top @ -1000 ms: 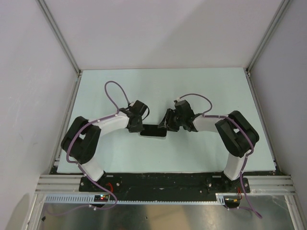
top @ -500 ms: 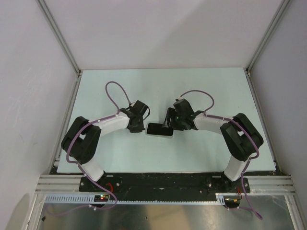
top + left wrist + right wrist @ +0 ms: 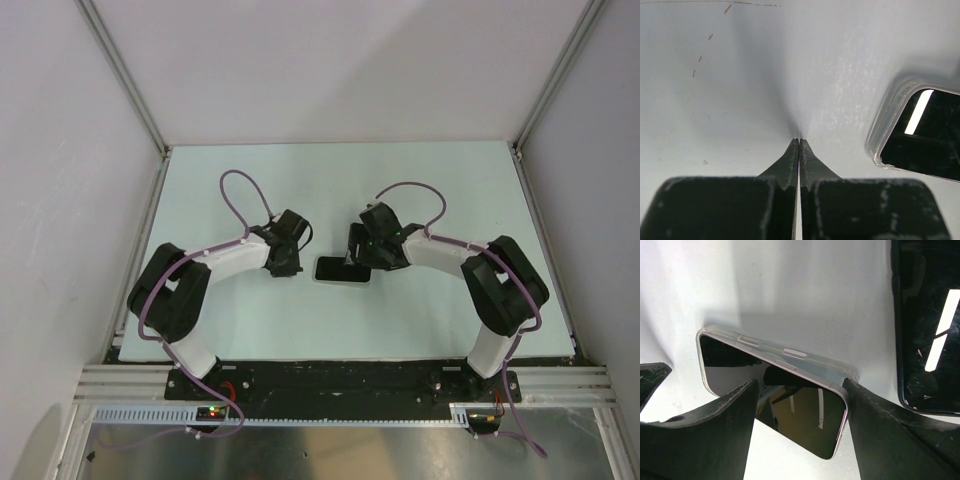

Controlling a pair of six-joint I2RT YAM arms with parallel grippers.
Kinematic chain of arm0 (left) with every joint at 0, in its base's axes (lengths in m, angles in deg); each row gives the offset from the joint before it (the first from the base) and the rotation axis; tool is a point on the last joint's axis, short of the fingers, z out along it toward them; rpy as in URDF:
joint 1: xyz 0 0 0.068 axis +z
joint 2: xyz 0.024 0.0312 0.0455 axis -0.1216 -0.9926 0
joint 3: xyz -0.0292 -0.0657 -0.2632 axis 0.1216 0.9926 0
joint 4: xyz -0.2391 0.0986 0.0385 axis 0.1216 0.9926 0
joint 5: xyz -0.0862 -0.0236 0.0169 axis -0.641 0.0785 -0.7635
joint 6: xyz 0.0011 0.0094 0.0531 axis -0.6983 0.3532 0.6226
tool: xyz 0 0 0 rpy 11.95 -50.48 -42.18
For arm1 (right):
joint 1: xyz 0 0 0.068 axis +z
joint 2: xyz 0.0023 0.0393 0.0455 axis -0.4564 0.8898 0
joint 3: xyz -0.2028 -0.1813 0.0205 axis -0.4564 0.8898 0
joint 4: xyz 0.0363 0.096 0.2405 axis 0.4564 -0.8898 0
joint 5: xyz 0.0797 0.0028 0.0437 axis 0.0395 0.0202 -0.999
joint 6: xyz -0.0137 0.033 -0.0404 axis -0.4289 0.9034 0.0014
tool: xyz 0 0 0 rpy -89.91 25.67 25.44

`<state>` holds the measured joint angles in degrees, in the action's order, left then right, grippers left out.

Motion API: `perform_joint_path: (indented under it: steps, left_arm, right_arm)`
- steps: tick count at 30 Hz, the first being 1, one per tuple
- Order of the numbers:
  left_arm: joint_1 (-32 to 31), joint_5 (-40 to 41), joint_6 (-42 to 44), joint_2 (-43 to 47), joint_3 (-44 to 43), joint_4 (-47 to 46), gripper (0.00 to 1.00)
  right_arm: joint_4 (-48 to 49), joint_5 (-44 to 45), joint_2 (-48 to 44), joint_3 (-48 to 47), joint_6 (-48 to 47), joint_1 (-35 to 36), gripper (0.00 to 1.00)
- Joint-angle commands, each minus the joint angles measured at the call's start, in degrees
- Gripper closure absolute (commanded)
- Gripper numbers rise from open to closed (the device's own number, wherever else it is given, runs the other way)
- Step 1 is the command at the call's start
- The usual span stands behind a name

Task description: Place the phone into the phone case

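seating looks nearly done: at the centre of the right wrist view the clear phone case (image 3: 790, 352) lies tilted with the phone (image 3: 805, 412) dark inside it, straddled by the right gripper (image 3: 800, 385), jaws wide and clamping nothing. the left gripper (image 3: 798, 144), low centre of its view, is pinched shut and empty. next, i judge, the raised edge needs pressing flat and checking all round.
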<state>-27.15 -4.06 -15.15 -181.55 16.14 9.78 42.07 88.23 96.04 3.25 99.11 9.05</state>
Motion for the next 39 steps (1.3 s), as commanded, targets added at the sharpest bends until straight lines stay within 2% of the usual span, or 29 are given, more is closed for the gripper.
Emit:
perform_joint_path:
  steps: [1,14,24,33,39]
  left_arm:
    - [-0.37,-0.18,0.08,1.94,-1.32,-1.47,1.0]
    - [-0.41,-2.31,-0.6,1.3,-2.47,-2.71,1.0]
    - [-0.34,-5.21,-1.41,-2.67,-6.91,-4.05,1.0]
    - [-0.68,-6.57,-2.21,-4.22,-6.77,-4.98,1.0]
    - [-1.61,-7.22,-2.67,-4.36,-6.01,-5.54,1.0]
  right_arm:
    - [-2.66,-0.17,-3.17,-2.09,-1.05,-1.34,0.26]
    - [-5.77,-2.5,-8.91,-0.82,-1.01,-4.34,0.27]
    - [-3.33,-2.07,-12.96,9.19,0.08,-4.65,0.47]
    - [-0.14,-2.67,-10.56,10.13,0.45,-3.4,0.62]
    - [0.58,-2.27,-8.94,9.82,0.13,-2.66,0.68]
